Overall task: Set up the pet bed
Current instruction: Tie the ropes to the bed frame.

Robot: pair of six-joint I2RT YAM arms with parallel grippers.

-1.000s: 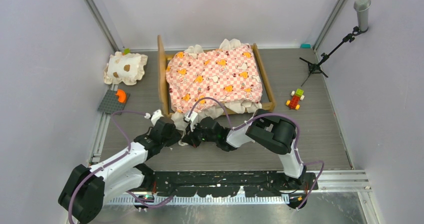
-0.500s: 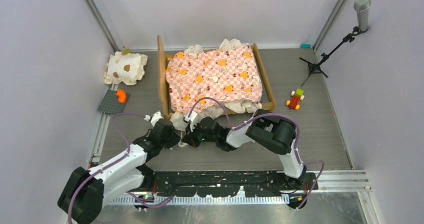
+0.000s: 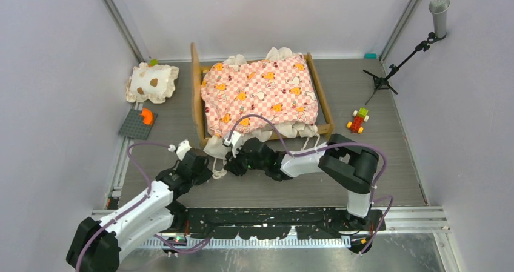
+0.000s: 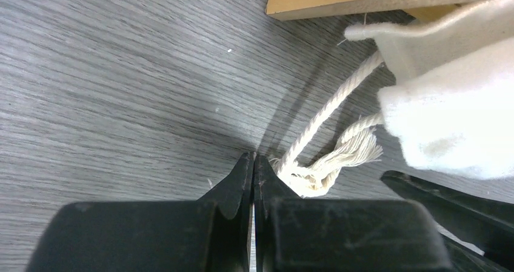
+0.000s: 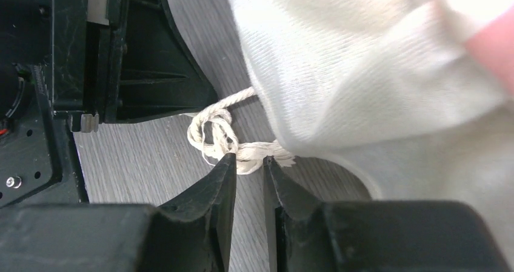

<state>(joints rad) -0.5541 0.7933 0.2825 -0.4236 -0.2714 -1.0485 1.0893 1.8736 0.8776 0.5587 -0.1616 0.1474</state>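
Observation:
The pet bed [image 3: 196, 90] stands at the back middle, its pink checkered mattress [image 3: 260, 96] lying in the light-wood frame. A cream ruffle corner [image 3: 215, 146] hangs over the near left corner, with a white cord [image 4: 327, 111] trailing to a frayed knot [image 4: 321, 174] on the floor. My left gripper [image 3: 211, 170] is shut; in the left wrist view its tips [image 4: 253, 157] meet with nothing between them, and the knot lies just to their right. My right gripper [image 5: 248, 158] is open by a narrow gap, and the cord knot [image 5: 212, 132] lies just beyond its tips, under the ruffle [image 5: 339, 66].
A cream spotted pillow [image 3: 151, 82] lies left of the bed, with a grey baseplate [image 3: 134, 126] carrying an orange piece nearer to me. A small brick toy [image 3: 358, 121] sits right of the bed. A microphone stand [image 3: 394, 66] stands at the back right. Walls close in both sides.
My left arm has drawn back toward the near left. The right arm's elbow swung right and stretched out, its gripper moved closer to the bed corner, and its jaws parted slightly.

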